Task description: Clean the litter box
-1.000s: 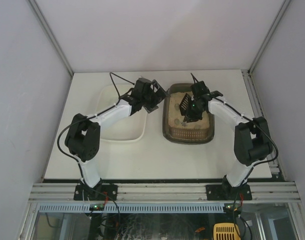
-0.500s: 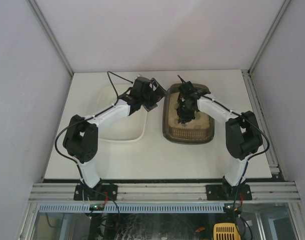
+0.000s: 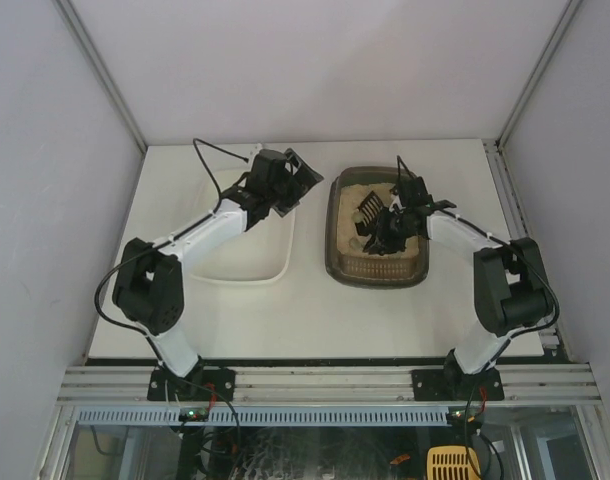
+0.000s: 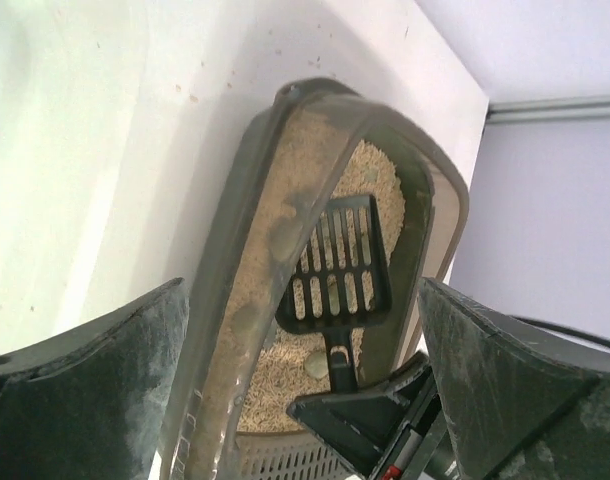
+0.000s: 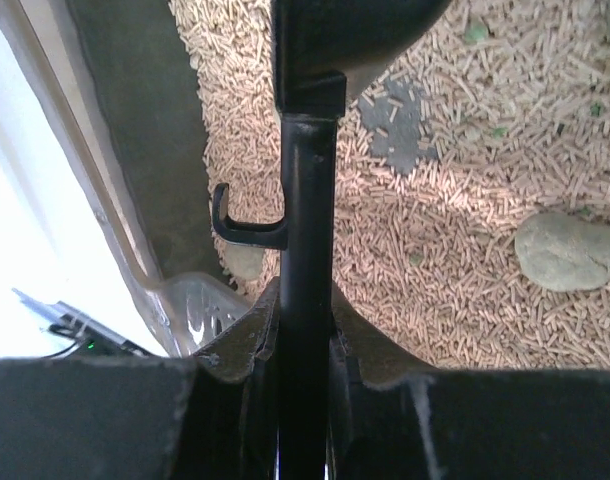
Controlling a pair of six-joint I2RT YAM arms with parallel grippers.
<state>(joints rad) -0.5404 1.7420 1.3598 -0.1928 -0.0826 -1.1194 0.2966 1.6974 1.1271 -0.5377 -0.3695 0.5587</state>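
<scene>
The right gripper is clamping the black scoop by its handle inside the litter box, right of the white tray, head pointing from the jaws toward the far-left corner, while the left gripper is hovering alongside, jaws spread.

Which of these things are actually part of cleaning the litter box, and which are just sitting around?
In the job: litter box; black scoop, clamped in the right gripper; grey lumps in the litter.
Idle: white tray; left gripper, open, holding nothing.
</scene>
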